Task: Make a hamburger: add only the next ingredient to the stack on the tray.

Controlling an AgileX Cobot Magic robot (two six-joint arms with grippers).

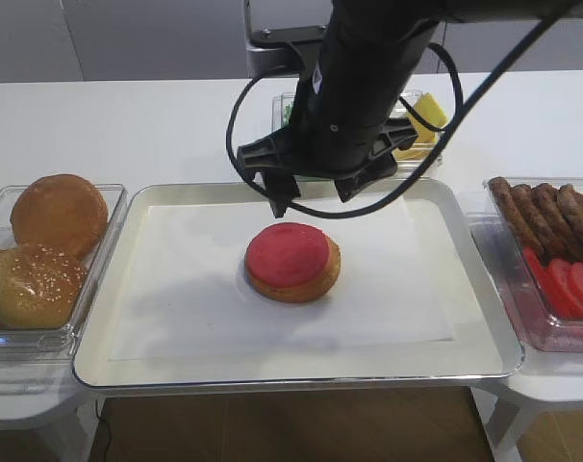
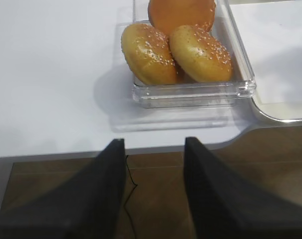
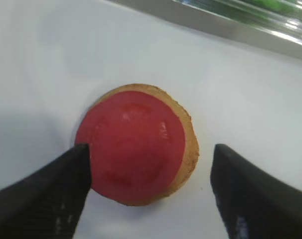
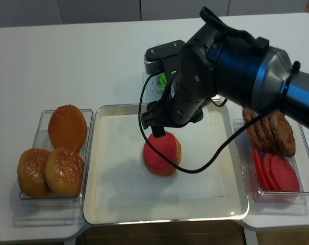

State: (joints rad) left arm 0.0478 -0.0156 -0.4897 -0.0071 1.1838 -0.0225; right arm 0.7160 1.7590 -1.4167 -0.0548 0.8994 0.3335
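A round red tomato slice (image 1: 287,252) (image 3: 133,149) (image 4: 161,149) lies flat on the bun bottom half (image 1: 316,287) (image 3: 190,144), which sits in the middle of the paper-lined tray (image 1: 272,375) (image 4: 164,217). My right gripper (image 1: 316,202) (image 3: 151,147) hovers just above this stack, open wide. Its black fingers (image 3: 46,194) stand either side of the slice and hold nothing. My left gripper (image 2: 155,141) shows only in the left wrist view. It is open and empty over the table's front edge, short of the bun container.
A clear container of bun halves stands left of the tray. On the right, another container holds brown patties (image 1: 551,217) (image 4: 272,135) and more tomato slices (image 1: 570,284) (image 4: 277,171). Behind the tray is a box with yellow and green items (image 1: 421,120).
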